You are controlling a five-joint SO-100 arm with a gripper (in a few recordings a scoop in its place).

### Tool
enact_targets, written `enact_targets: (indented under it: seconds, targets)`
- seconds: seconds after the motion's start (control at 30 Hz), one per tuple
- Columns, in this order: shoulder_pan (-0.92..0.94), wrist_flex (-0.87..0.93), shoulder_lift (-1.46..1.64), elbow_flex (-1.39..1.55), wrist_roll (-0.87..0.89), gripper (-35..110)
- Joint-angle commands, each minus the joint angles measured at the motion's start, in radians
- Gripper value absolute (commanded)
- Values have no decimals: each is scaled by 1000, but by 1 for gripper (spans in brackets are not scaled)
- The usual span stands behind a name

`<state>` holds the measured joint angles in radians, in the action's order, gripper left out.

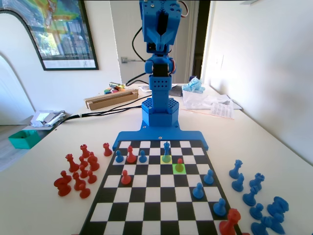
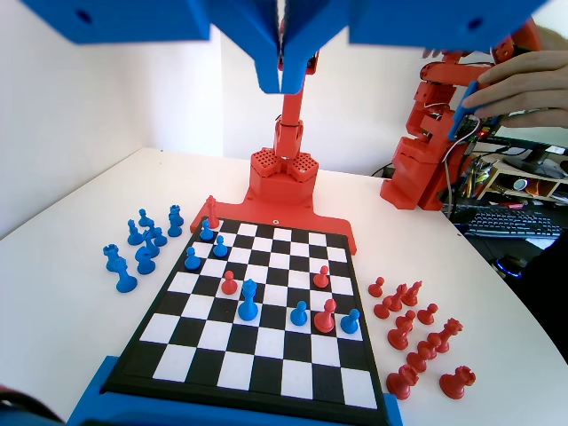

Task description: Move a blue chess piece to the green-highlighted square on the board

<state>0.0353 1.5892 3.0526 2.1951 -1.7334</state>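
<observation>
The blue chess piece point(image 1: 167, 149) point(image 2: 248, 301), tall with a pointed top, stands on a paler yellow-green square in the board's second row from the blue arm. Diagonally beside it lies the green-highlighted square point(image 1: 184, 171), and a red pawn point(image 1: 179, 165) point(image 2: 230, 282) stands on that square. My gripper point(image 2: 285, 74) hangs high above the board point(image 1: 161, 196) point(image 2: 266, 342), jaws shut together with nothing between them. It is well clear of every piece.
On the board also stand blue pawns point(image 1: 142, 156) point(image 2: 299, 312) and other red pieces point(image 1: 131, 154) point(image 2: 326, 315). Captured red pieces point(image 1: 78, 171) lie off the board's left in the fixed view, captured blue ones point(image 1: 254, 196) off its right. Boxes and papers sit behind the arm's base point(image 1: 159, 115).
</observation>
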Motion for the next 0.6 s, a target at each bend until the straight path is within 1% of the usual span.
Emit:
enact_targets:
  seconds: [0.0, 0.2, 0.3, 0.37, 0.57]
  targets:
    - [0, -18, 3, -12, -11, 3]
    - [-11, -18, 3, -12, -11, 4]
    - [-21, -12, 2, -15, -11, 1]
    - [-31, -3, -5, -28, -44, 1]
    - [-98, 63, -170, -222, -61, 1]
